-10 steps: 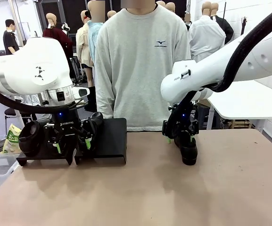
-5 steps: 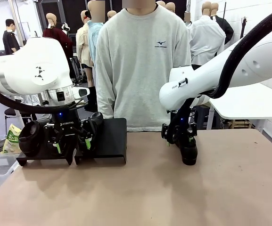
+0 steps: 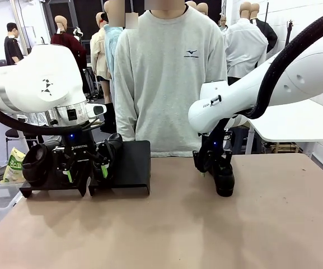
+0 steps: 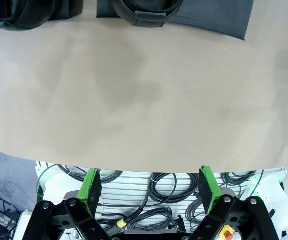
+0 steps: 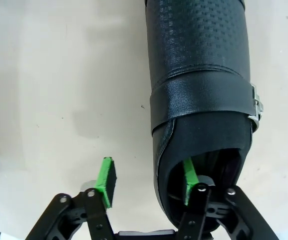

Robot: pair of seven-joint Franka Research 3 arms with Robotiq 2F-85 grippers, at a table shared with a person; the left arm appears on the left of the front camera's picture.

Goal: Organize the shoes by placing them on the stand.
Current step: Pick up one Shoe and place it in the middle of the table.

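Surface (image 3: 167,230): a brown top is shared by both arms and a person (image 3: 169,78) in a grey sweatshirt, who is seen standing at the far edge.
Stand (image 3: 129,168): a low black stand is set on the robot's left half of the surface, near the far edge; its right section is seen bare.
Shoes on the stand: two black shoes are placed there, one at the left end (image 3: 36,163) and one nearer the middle (image 3: 112,150), both partly hidden by the left gripper in the front view. In the left wrist view their edges (image 4: 148,11) are seen at the top of the picture.
Shoe on the surface (image 3: 224,180): one black shoe is stood on the robot's right half, well apart from the stand. In the right wrist view (image 5: 201,85) a textured upper, a strap and a metal buckle are shown, with the opening turned toward the camera.
Left gripper (image 3: 86,171): it is held high over the robot's near edge of the surface, well short of the stand. Its jaws are spread wide and nothing is held between the green pads (image 4: 91,184).
Right gripper (image 5: 148,184): it is lowered onto the shoe on the surface. One green pad (image 5: 188,179) is placed inside the shoe's opening and the other outside the shoe's side wall, with a gap to the wall, so the jaws are apart and nothing is clamped.
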